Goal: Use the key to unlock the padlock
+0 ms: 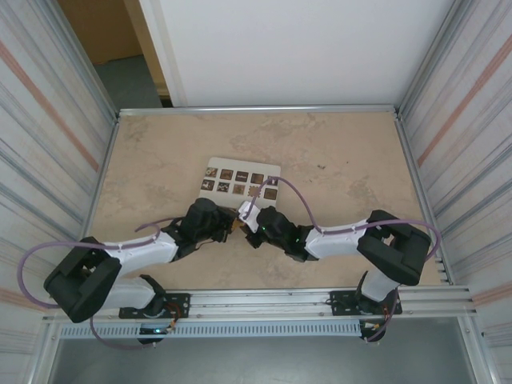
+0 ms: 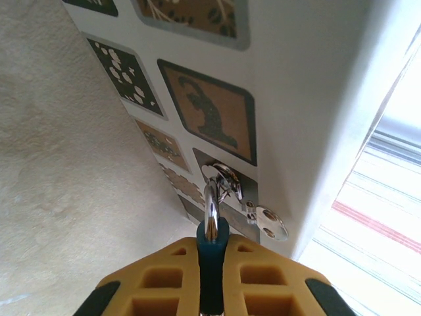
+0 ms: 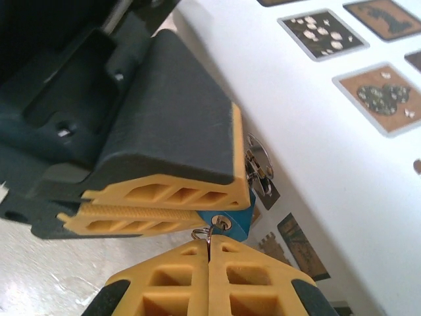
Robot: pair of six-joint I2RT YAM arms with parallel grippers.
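Note:
The small blue padlock (image 2: 212, 253) is clamped between the yellow fingers of my left gripper (image 2: 212, 242), which is shut on it. Its silver shackle (image 2: 210, 204) points away toward the white box. In the right wrist view the padlock (image 3: 238, 218) shows its keyhole end. The key (image 3: 212, 236) is a thin silver sliver running into that keyhole, with a small wire ring beside it. My right gripper (image 3: 209, 243) is shut on the key. From above, the left gripper (image 1: 226, 230) and right gripper (image 1: 250, 226) meet tip to tip.
A white box (image 1: 240, 179) with a grid of brown-patterned squares lies flat just beyond the grippers, close to the shackle. A silver metal plate sits on the box by the shackle. Metal rails and walls border the beige table (image 1: 336, 160).

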